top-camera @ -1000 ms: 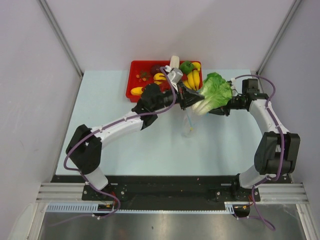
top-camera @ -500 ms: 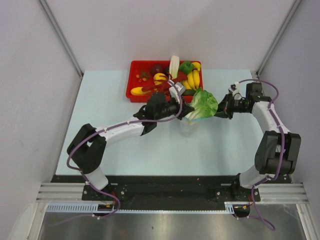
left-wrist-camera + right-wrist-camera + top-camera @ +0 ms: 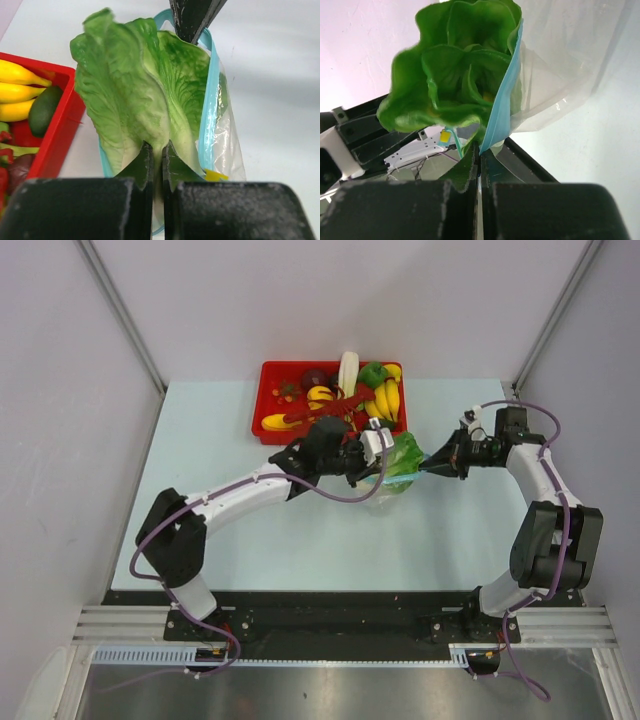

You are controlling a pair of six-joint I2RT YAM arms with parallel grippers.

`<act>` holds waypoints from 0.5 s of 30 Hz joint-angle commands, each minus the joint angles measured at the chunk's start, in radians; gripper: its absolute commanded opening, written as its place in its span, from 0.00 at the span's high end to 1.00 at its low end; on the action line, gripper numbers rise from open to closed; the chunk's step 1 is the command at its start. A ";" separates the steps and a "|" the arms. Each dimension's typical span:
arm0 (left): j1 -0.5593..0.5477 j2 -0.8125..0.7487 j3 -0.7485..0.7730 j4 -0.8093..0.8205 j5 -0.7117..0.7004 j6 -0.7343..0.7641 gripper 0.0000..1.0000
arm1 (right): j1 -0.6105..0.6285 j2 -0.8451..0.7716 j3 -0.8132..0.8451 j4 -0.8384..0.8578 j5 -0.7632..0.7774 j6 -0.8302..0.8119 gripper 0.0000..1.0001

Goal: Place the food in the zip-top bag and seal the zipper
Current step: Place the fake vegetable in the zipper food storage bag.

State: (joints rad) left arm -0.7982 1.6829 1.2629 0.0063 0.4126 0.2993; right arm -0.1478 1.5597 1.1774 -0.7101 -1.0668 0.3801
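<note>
**Left gripper** (image 3: pixel 156 152): I read the jaws as pressed almost together, pinching the pale base of the cabbage (image 3: pixel 125 85). In the left wrist view the leaf runs down into the narrow gap between the fingers.

**Right gripper** (image 3: pixel 479 149): the jaws are pressed together on the blue zipper (image 3: pixel 502 107), holding one end of the mouth of the zip-top bag (image 3: pixel 570 55).

**Cabbage:** the leafy end sits inside the loop of the zipper, with the blue strip passing around it on both sides. The base is outside the mouth. I cannot tell how deep it sits.

**Bag:** in the top view it lies near the centre of the table (image 3: pixel 200 440), a little toward 3 o'clock. The left gripper is at its 10 o'clock and the right gripper at its 3 o'clock. The mouth is open and the zipper unsealed.

**Red tray** (image 3: pixel 57 145): it sits at the table's 12 o'clock, near the bag. It holds bananas (image 3: pixel 17 92) and other toy food.
</note>
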 commanded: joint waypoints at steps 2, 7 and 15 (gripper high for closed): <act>-0.081 0.061 0.141 -0.341 -0.082 0.237 1.00 | 0.008 -0.026 0.014 0.015 -0.048 -0.043 1.00; -0.113 0.035 0.092 -0.428 -0.011 0.393 1.00 | -0.006 -0.043 0.014 0.014 -0.048 -0.063 1.00; -0.113 0.029 0.019 -0.489 -0.017 0.627 1.00 | 0.013 -0.073 0.014 0.021 -0.053 -0.078 1.00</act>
State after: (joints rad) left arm -0.9077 1.6878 1.2625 -0.2306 0.3672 0.7868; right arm -0.1265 1.5578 1.1671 -0.7506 -1.0710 0.3183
